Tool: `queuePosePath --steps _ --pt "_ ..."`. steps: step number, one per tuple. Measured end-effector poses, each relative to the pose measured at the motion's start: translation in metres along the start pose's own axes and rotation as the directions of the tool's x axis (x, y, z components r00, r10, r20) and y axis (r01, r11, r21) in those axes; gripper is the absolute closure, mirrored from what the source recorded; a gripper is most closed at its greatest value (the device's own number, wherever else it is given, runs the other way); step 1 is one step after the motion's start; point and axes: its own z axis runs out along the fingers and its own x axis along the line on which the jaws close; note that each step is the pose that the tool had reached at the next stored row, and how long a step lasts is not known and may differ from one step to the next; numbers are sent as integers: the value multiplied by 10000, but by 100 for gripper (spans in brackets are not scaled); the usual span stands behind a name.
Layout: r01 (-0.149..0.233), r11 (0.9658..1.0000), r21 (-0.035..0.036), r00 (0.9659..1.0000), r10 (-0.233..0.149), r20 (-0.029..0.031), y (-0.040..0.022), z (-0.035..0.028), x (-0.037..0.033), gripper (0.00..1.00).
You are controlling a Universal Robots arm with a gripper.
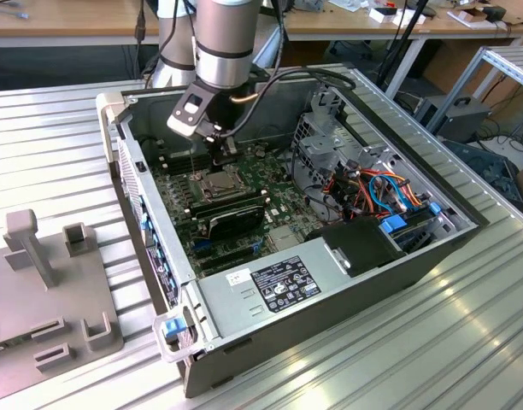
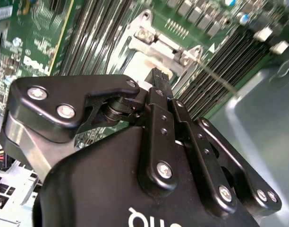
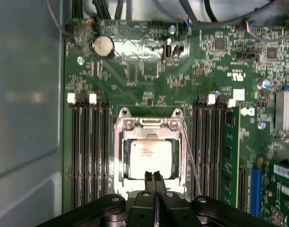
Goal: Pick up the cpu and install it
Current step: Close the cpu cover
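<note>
1. Currently the claw [image 3: 154, 176] is pinched narrow. Its two fingertips are pressed together with nothing visible between them, so it carries nothing.
2. The cpu [image 3: 150, 158] lies flat inside the socket [image 3: 118, 161], silver top up, with the socket's metal frame around it on every side.
3. The claw tips stand over the socket's edge opposite its two hinge screws. From the tips, the cpu therefore lies just ahead, toward the socket's middle, and below.
4. Whether the tips touch the cpu or only hang close above it cannot be told. In the exterior view the claw sits right over the socket, very near it.
5. The cpu is square, so it has no long axis. Its sides run parallel to the socket's frame, and the seam between the closed fingers points straight at its middle.
6. A thin wire lever [image 3: 191, 161] runs along one side of the socket, just beside the frame and apart from the claw.
7. The single arm [image 1: 223, 43] reaches down into the computer case [image 1: 373, 286], directly above the socket. By the look of it, the cpu is already resting in the socket.
</note>
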Motion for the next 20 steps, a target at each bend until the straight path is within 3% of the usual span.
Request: queuePosePath --steps 2,16,20 --pt "2 10000 1 10000 -2 18 -33 4 0 89" --pt "6 10000 96 10000 -6 19 -34 7 -1 89" --pt "5 10000 96 10000 -5 20 -42 40 -19 89"
